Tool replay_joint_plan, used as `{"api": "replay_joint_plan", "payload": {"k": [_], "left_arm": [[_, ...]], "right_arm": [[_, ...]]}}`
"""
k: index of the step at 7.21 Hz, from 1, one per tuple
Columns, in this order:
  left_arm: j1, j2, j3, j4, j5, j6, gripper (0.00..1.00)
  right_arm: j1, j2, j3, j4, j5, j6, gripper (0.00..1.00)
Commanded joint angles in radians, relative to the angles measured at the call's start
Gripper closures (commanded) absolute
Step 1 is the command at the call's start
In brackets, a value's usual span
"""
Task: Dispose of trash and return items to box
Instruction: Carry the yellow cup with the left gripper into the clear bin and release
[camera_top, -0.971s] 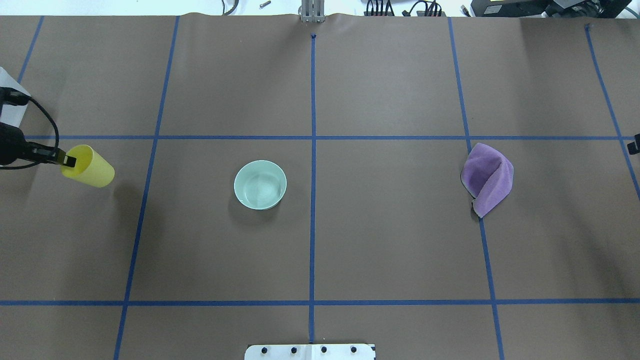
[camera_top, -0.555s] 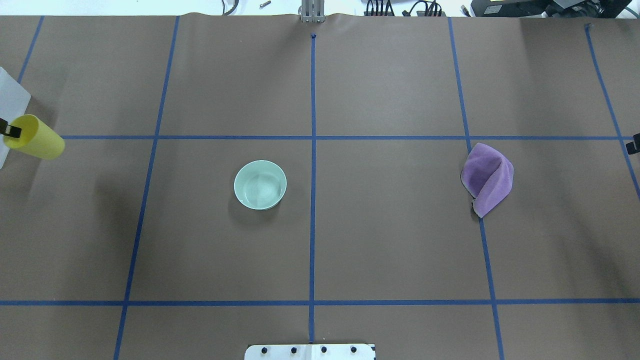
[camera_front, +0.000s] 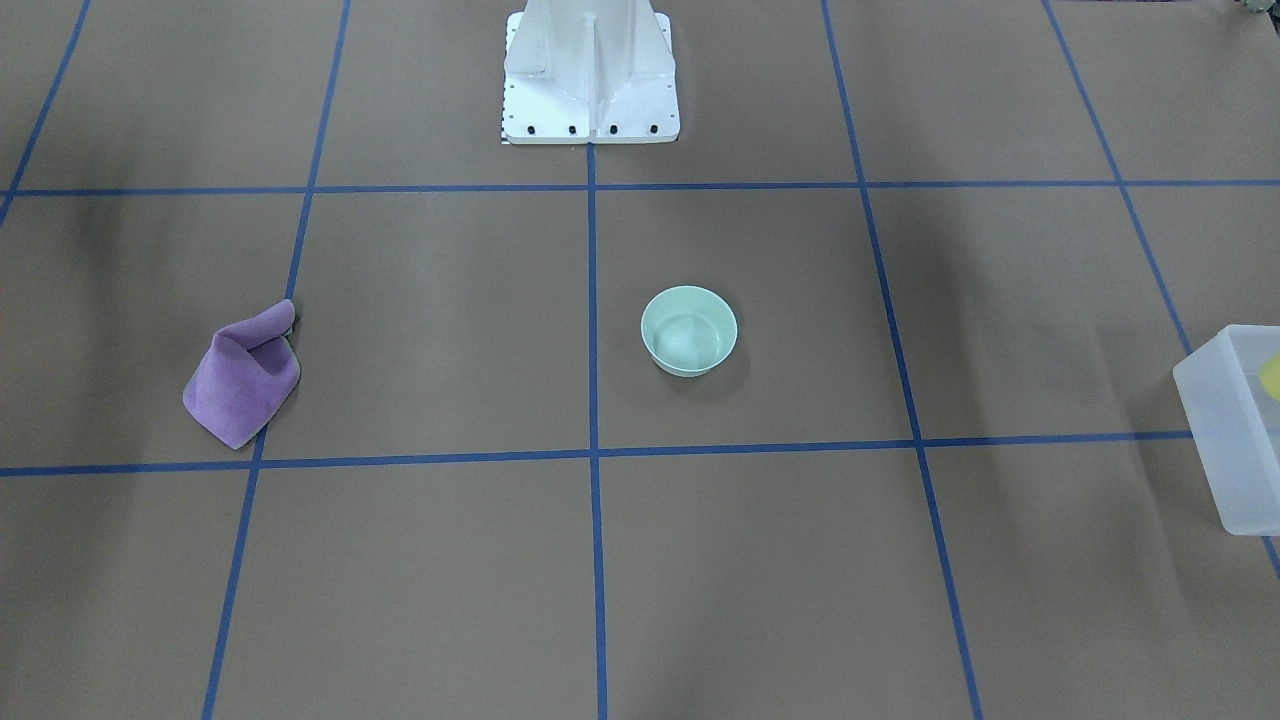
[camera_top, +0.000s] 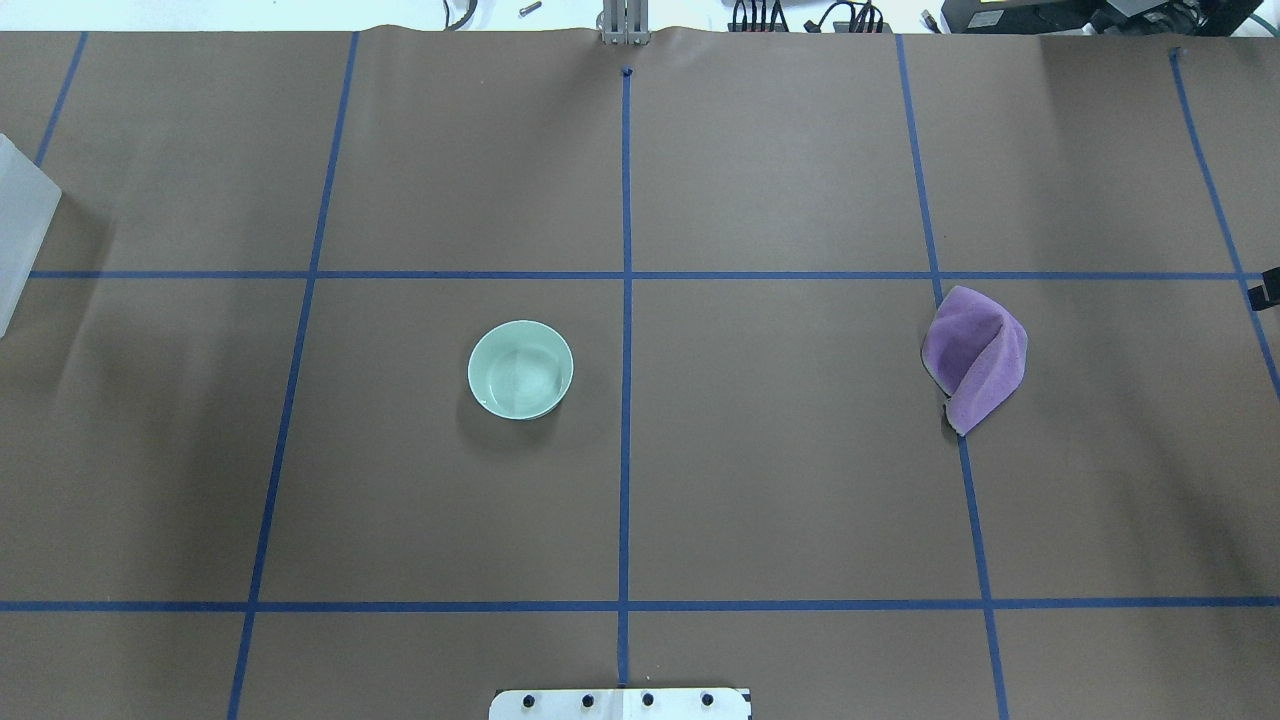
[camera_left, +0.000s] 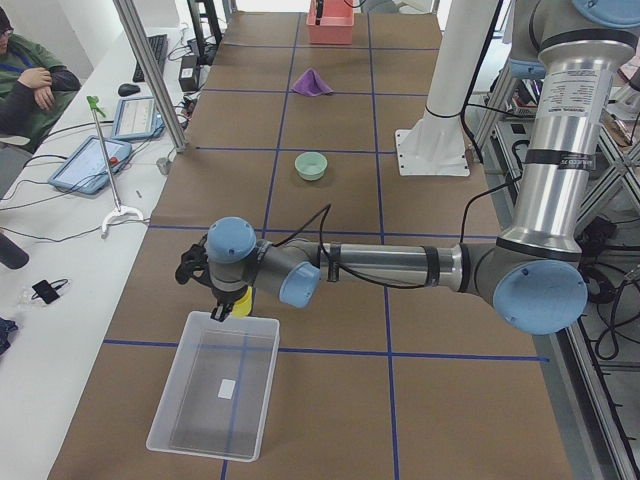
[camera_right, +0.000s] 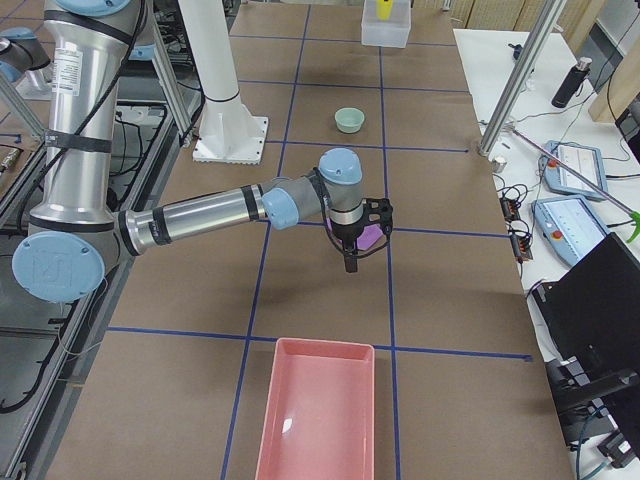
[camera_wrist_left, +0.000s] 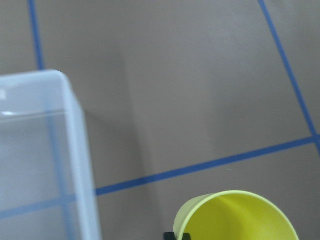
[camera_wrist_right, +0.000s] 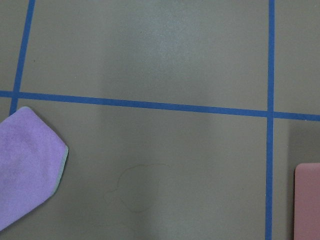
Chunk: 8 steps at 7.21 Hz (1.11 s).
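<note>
The yellow cup (camera_wrist_left: 235, 217) hangs from my left gripper (camera_left: 222, 310), which is shut on its rim. The cup (camera_left: 242, 303) is held tilted above the near end of the frosted box (camera_left: 215, 385). In the left wrist view the box's corner (camera_wrist_left: 75, 130) is just left of the cup. The mint-green bowl (camera_top: 521, 369) stands upright and empty near the table's middle. My right gripper (camera_right: 350, 258) hovers beside a purple cloth (camera_right: 372, 238); I cannot tell whether it is open or shut.
The purple cloth (camera_top: 975, 357) lies crumpled on the right half of the table. A pink bin (camera_right: 318, 410) sits at the table's right end. The white robot base (camera_front: 590, 75) stands at the robot's edge. The box (camera_top: 20, 230) is at the left edge.
My left gripper has carried the yellow cup further left, out of the overhead view, to above the box. The bowl and the cloth have not moved.
</note>
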Motion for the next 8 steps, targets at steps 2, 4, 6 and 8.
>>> {"api": "replay_joint_plan", "payload": {"k": [2, 4, 6, 8], "left_arm": [[0.001, -0.1, 0.287, -0.145, 0.079, 0.068, 1.0], [0.053, -0.06, 0.292, -0.197, 0.079, 0.066, 1.0], [0.095, -0.031, 0.292, -0.23, 0.077, 0.048, 1.0], [0.1, -0.019, 0.292, -0.247, 0.073, 0.029, 1.0]], "right_arm": [[-0.003, 0.0, 0.001, 0.003, 0.001, 0.0, 0.0], [-0.004, -0.002, 0.001, 0.006, 0.001, 0.0, 0.0], [-0.006, -0.002, 0.001, 0.007, 0.001, 0.0, 0.0], [-0.004, -0.002, 0.003, 0.007, 0.001, 0.0, 0.0]]}}
